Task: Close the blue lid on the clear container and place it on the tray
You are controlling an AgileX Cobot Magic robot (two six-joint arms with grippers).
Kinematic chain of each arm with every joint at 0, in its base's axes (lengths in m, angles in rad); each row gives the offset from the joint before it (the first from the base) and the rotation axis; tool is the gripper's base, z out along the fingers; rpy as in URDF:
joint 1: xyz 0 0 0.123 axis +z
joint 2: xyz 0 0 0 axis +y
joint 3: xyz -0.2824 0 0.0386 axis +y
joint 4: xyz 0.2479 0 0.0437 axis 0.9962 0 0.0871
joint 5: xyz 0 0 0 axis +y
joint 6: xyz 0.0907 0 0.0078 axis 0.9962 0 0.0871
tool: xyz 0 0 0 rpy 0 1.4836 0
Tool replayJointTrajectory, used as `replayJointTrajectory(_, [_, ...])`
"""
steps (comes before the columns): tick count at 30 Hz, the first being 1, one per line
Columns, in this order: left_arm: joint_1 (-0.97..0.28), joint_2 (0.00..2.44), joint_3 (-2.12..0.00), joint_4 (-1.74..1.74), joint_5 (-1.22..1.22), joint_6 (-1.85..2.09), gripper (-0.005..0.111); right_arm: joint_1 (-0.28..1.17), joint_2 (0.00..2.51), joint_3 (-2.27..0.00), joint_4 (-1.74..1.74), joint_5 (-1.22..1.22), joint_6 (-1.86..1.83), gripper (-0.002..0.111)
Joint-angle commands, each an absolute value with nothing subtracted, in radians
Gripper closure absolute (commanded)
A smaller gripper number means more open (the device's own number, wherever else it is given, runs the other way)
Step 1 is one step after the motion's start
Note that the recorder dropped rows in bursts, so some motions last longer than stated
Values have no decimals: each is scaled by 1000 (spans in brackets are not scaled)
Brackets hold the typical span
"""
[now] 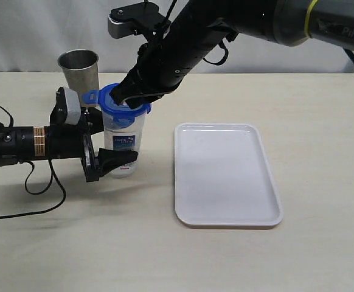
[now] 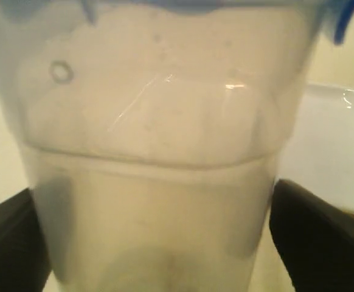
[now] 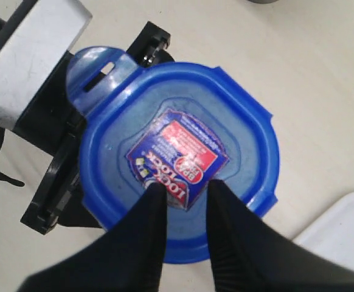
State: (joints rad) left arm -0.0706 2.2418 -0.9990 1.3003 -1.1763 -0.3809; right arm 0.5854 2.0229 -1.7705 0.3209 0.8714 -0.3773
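The clear container stands upright on the table, left of the tray. My left gripper is shut on its lower body; the left wrist view shows a black finger on each side of the translucent wall. The blue lid sits on top of the container, sticker side up, and one flap sticks outward. My right gripper comes down from above. Its fingertips are a narrow gap apart over the lid, with nothing between them.
A grey steel cup stands just behind the container and the left gripper. The white tray's corner lies close beside the container. Bare tabletop lies in front and to the far right.
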Motion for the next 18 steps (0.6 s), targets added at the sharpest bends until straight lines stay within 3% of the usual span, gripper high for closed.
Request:
replayJointTrajectory(1, [-71, 2253, -1002, 1274, -1221, -355, 19, 583, 2041, -1766, 309, 899, -379, 85])
replayJointTrajectory(5, [-71, 2253, -1002, 1228, -1221, -355, 20, 583, 2041, -1766, 309, 899, -379, 85])
replayJointTrajectory(7, [-71, 2253, -1002, 1217, -1221, -355, 27, 583, 2041, -1766, 309, 899, -379, 85])
replayJointTrajectory(10, [-71, 2253, -1002, 1221, -1221, -355, 53, 583, 2041, -1766, 309, 899, -381, 85])
replayJointTrajectory(14, [-71, 2253, -1002, 1284, -1204, -355, 103, 583, 2032, -1766, 294, 899, -381, 85])
replayJointTrajectory(18, [-71, 2251, -1002, 1291, -1204, -351, 107, 583, 1981, -1766, 294, 874, -384, 85])
